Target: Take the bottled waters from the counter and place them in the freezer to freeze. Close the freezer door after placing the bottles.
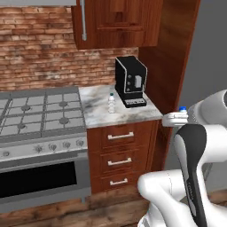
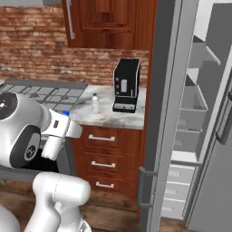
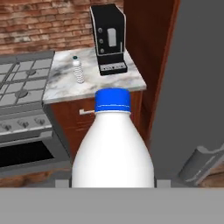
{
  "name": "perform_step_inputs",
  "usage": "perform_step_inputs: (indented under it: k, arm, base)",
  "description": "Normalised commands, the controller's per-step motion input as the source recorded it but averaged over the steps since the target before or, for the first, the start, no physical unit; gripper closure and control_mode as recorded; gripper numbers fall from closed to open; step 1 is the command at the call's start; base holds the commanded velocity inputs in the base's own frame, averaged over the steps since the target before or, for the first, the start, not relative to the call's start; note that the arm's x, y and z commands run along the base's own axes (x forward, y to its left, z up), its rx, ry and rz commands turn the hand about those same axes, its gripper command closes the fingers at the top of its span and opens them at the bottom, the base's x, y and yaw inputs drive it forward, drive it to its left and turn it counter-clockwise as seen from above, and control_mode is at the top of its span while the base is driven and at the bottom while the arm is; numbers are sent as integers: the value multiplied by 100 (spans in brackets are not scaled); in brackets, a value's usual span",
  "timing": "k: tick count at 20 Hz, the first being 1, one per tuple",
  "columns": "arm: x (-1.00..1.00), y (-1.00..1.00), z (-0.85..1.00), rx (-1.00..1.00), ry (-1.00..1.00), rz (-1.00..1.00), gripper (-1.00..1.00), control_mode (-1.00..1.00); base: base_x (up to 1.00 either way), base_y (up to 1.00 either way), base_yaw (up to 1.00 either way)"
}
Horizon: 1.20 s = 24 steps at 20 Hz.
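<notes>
Bottle (image 3: 113,144) clamped between fingers, blue cap up; second bottle (image 3: 78,70) on counter (image 3: 59,85).

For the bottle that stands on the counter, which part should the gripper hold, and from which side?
Probably the body of the bottle, below the cap, coming level from the counter's front edge. It stands upright, with the coffee machine close beside it.

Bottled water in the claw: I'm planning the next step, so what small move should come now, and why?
Probably swing the claw right toward the open freezer. It is shut on one bottled water, held off the counter, and the freezer door stands open with bare shelves. The second bottle waits beside the coffee machine.
</notes>
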Motion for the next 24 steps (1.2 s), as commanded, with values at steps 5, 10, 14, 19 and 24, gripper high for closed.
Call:
perform_step_inputs:
  k: [5, 10, 14, 19, 24]
  arm:
    - [0, 0, 0, 0, 0, 0, 100, 100]
    - [0, 0, 0, 0, 0, 0, 100, 100]
    - [0, 0, 0, 0, 0, 0, 100, 100]
    - [0, 0, 0, 0, 0, 0, 100, 100]
    - [0, 0, 0, 0, 0, 0, 100, 100]
  base:
    - [-99, 0, -4]
    - [-87, -1, -4]
    - [-29, -44, -3]
    - [-1, -76, 0]
    - [-3, -84, 0]
